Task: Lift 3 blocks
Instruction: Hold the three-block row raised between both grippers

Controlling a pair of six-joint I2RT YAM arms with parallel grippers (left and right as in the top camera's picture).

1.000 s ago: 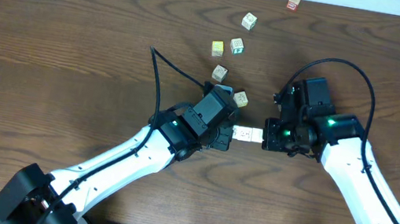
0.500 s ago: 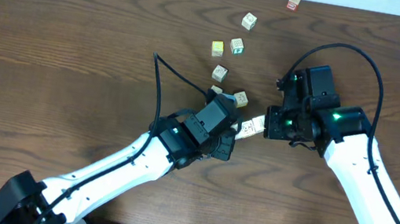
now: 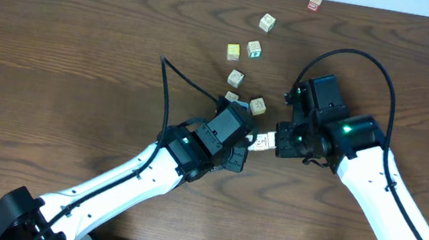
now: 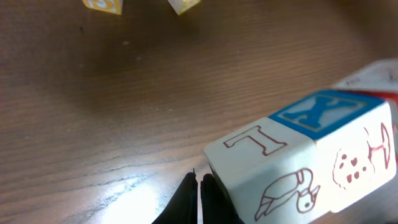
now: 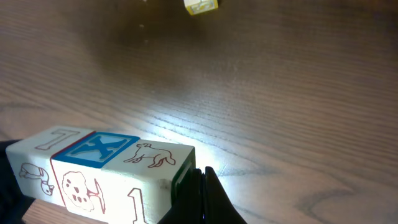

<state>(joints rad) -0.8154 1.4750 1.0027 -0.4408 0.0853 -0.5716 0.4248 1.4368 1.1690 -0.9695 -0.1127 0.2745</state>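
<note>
Between 2 pincer tips, mid-worktop (image 3: 55, 45): 3 blocks (image 3: 262, 142) in 1 row, end to end, blue X face on middle one. Left pincer (image 3: 242, 146) fully closed, tips pressed against one end of row. Right pincer (image 3: 278, 141) fully closed, pressed against other end. 6 loose cubes (image 3: 236, 78) beyond row; red cube (image 3: 315, 1) far beyond row.

Smooth, painted wooden blocks (image 5: 93, 168) on a glossy wood-grain table (image 5: 292, 93).
</note>
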